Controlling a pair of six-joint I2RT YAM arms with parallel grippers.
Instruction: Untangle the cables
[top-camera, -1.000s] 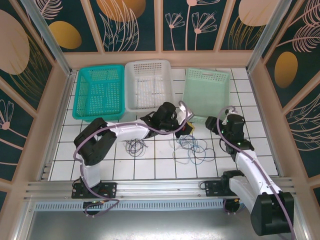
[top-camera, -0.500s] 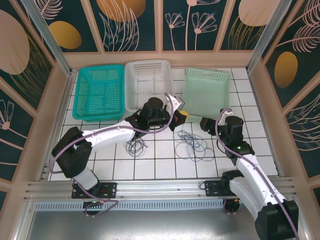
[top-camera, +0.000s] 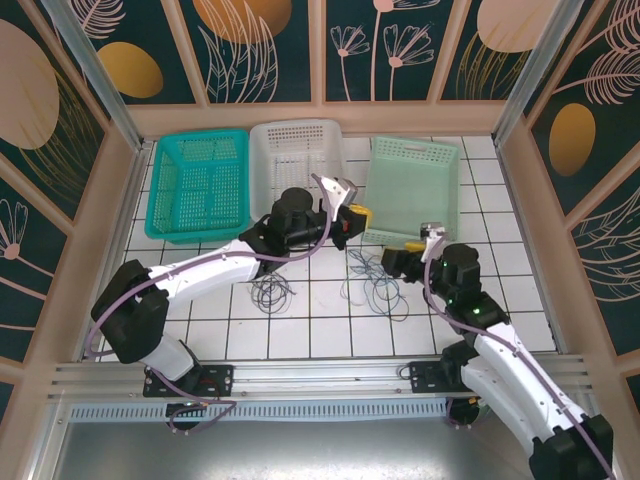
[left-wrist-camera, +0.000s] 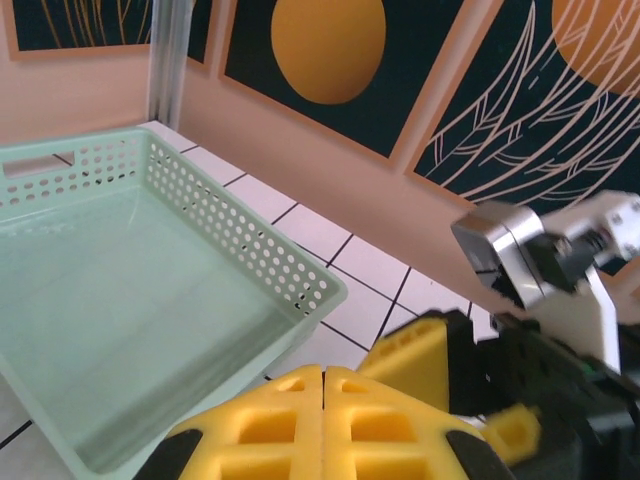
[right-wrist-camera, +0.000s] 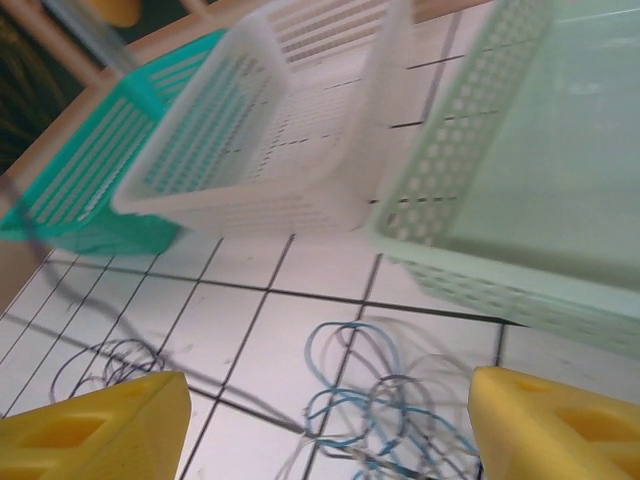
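below and ahead of the spread right fingers (right-wrist-camera: 95, 425) lie the tangled cables (right-wrist-camera: 372, 400), while the clenched left fingers (left-wrist-camera: 300, 425) have lifted toward the green basket (left-wrist-camera: 250, 255), untangling barely begun.

No text, label, brand, number or sign can be read anywhere in these views.

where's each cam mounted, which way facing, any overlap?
Top external: above and behind the bases, looking down on the table, cables, pale green basket, left gripper and right gripper.
Left wrist: on the left arm, facing the pale green basket and far-right corner post; own fingers shut, at the bottom.
Right wrist: on the right arm, tilted down at the cables; own fingers apart.
Shared: both wrist views catch the pale green basket.
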